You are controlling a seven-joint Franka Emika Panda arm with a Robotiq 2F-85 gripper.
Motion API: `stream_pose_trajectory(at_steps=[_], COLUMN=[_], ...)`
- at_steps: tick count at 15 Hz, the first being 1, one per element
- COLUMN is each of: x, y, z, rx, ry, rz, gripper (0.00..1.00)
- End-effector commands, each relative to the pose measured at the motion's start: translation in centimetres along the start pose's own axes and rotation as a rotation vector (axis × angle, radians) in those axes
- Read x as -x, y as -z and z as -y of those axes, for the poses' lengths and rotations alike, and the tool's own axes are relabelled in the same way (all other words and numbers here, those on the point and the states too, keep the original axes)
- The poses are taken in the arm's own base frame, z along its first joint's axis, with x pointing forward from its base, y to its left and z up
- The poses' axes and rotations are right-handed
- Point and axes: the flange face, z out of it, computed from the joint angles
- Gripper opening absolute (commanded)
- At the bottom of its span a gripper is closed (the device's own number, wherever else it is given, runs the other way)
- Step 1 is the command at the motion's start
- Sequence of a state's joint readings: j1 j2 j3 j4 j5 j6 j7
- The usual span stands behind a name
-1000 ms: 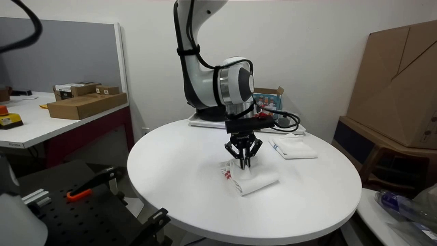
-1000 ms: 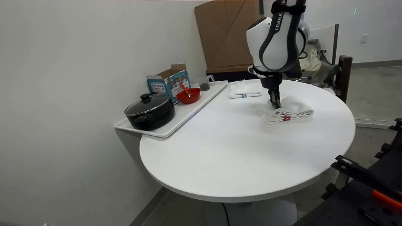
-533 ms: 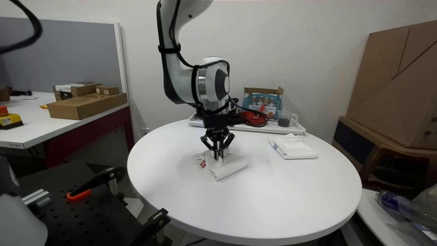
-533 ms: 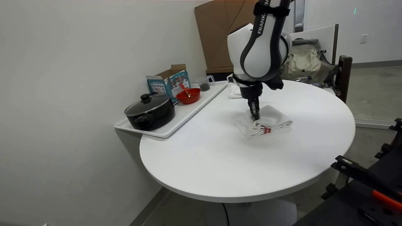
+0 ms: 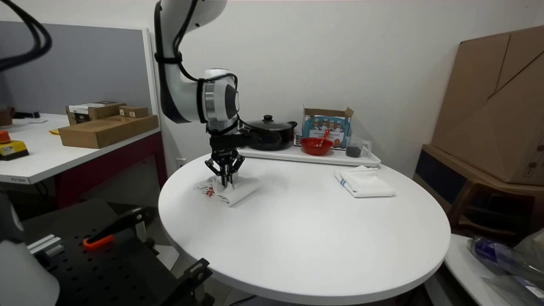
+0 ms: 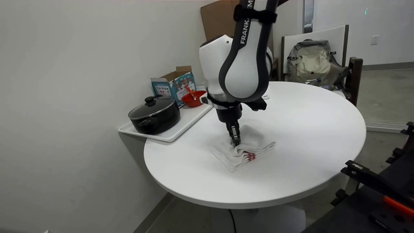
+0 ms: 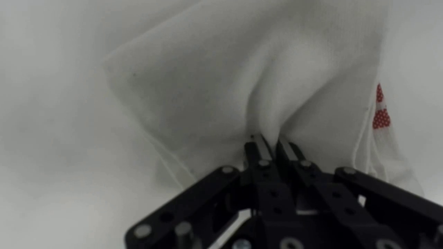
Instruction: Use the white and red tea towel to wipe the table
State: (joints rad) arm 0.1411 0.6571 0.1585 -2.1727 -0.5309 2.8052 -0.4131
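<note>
The white and red tea towel (image 5: 242,190) lies folded on the round white table (image 5: 318,242), toward its left part in an exterior view. It also shows in an exterior view (image 6: 250,136), with red marks on its folded edge facing the camera. My gripper (image 5: 227,182) points down at the towel. In the wrist view, the gripper (image 7: 271,141) is shut on a pinched fold in the middle of the towel (image 7: 187,93). The towel rests on the tabletop, its layers spread slightly at the red-marked edge. The fingertips are partly sunk in the cloth.
A white tray (image 6: 171,136) at the table's wall-side edge holds a black lidded pot (image 6: 153,115), a red bowl (image 5: 314,146), an open box (image 5: 329,127) and a clear cup (image 5: 353,148). A blue-striped white cloth (image 5: 367,183) lies near the tray.
My gripper has slid the towel across the table, leftward in both exterior views. It stays pinched throughout. The arm now uncovers the pot in an exterior view.
</note>
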Motion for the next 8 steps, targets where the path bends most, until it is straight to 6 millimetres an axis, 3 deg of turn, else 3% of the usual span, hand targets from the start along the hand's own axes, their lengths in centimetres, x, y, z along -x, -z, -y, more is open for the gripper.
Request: stream_pose_trajectory(at_steps=[1, 4, 8], x=[-0.1, 1.4, 4.4], y=[-1.2, -1.4, -1.2], z=[3.0, 2.6, 0.5], rx=[-0.048, -0.064, -0.083], ry=[0.097, 0.108, 0.051], rz=[0.018, 0.044, 0.083], gripper=[0.05, 0.05, 0.05])
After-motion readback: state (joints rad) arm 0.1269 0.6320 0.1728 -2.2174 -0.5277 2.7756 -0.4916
